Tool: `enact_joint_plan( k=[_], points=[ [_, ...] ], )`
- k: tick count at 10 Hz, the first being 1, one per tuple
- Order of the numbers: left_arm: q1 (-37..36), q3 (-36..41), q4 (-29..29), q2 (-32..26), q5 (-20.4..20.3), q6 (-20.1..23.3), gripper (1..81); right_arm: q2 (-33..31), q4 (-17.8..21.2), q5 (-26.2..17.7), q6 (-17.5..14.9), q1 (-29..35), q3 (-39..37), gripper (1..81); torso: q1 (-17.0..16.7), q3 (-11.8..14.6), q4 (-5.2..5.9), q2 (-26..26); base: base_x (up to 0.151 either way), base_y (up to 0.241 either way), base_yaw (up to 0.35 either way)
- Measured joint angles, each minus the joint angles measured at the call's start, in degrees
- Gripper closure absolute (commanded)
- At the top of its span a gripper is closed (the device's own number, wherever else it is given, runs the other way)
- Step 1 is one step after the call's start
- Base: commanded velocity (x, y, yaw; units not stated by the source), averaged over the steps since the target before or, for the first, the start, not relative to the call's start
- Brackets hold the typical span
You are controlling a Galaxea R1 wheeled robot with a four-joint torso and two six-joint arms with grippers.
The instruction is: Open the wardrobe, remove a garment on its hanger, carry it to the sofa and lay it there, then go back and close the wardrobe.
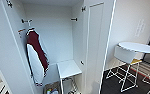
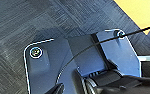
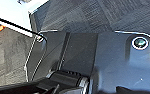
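Observation:
The wardrobe [image 1: 53,32] stands wide open right in front of me, its white doors swung out to the left [image 1: 6,50] and right [image 1: 96,45]. Inside, a dark red and white jacket [image 1: 37,52] hangs at the left side from the rail end [image 1: 26,21]. The rest of the hanging space to its right is bare white wall. In the wrist views my arms' dark plates [image 2: 86,62] [image 3: 103,57] hang above dark carpet [image 2: 28,20].
A white shelf [image 1: 68,68] sits low inside the wardrobe, with a box of small items [image 1: 52,90] to its left. To the right stand a round white table [image 1: 138,47] and a white chair [image 1: 124,55] on thin legs. A yellow floor patch [image 2: 141,10] lies near the left arm.

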Motion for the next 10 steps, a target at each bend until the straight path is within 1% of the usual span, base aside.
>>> enact_joint_plan(
  k=[6, 10],
  points=[
    [0.2, -0.06, 0.0, 0.37, 0.13, 0.0, 1.0, 0.09, -0.01, -0.05, 0.0, -0.22, 0.0, 1.0, 0.0, 0.02, 0.0, 0.0, 0.0, 0.0, 0.324],
    [0.18, -0.11, 0.0, 0.5, 0.05, 0.0, 1.0, 0.04, -0.01, -0.06, -0.02, -0.2, 0.0, 1.0, 0.02, 0.02, 0.0, 0.0, 0.0, 0.0, 0.276]
  ],
)
